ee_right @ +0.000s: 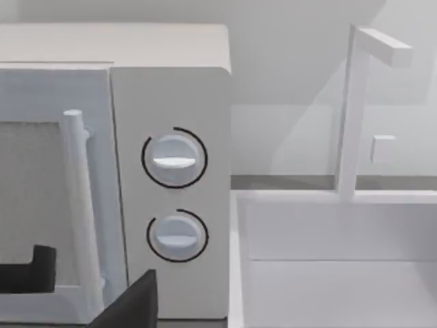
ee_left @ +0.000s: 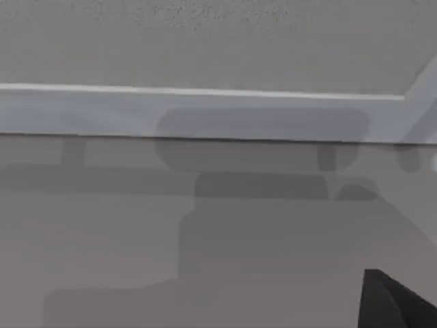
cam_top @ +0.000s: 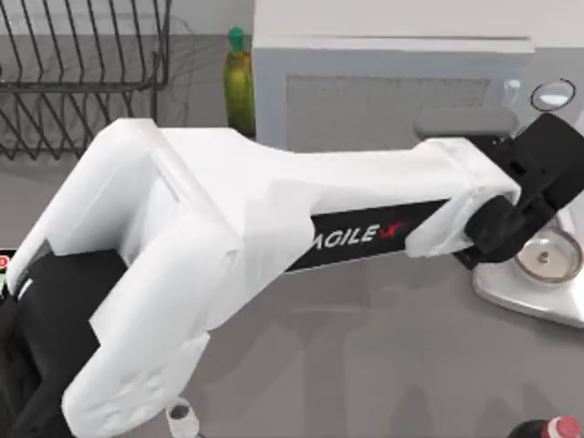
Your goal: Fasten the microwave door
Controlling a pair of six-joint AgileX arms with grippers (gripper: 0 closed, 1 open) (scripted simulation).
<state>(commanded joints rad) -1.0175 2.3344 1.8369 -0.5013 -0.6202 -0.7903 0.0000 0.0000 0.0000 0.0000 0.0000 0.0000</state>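
Note:
The microwave door (cam_top: 388, 111), white with a grey window, lies about flush with the microwave body (cam_top: 392, 23) at the back of the table. Its pale bar handle (ee_right: 78, 205) stands beside two round knobs (ee_right: 174, 158). My left arm reaches across the table to the door's handle side, and its black gripper (cam_top: 534, 187) sits just in front of the handle (cam_top: 465, 121). The left wrist view looks close onto the door front (ee_left: 218, 225), with one dark finger (ee_left: 396, 304) at the corner. A dark finger (ee_right: 130, 304) of my right gripper shows low in front of the microwave.
A wire dish rack (cam_top: 82, 82) stands at the back left and a green bottle (cam_top: 239, 82) is beside the microwave. A white sink (ee_right: 328, 266) with a faucet (ee_right: 351, 116) and drain (cam_top: 547, 257) lies to the right. A red bottle cap (cam_top: 561, 427) sits at the front right.

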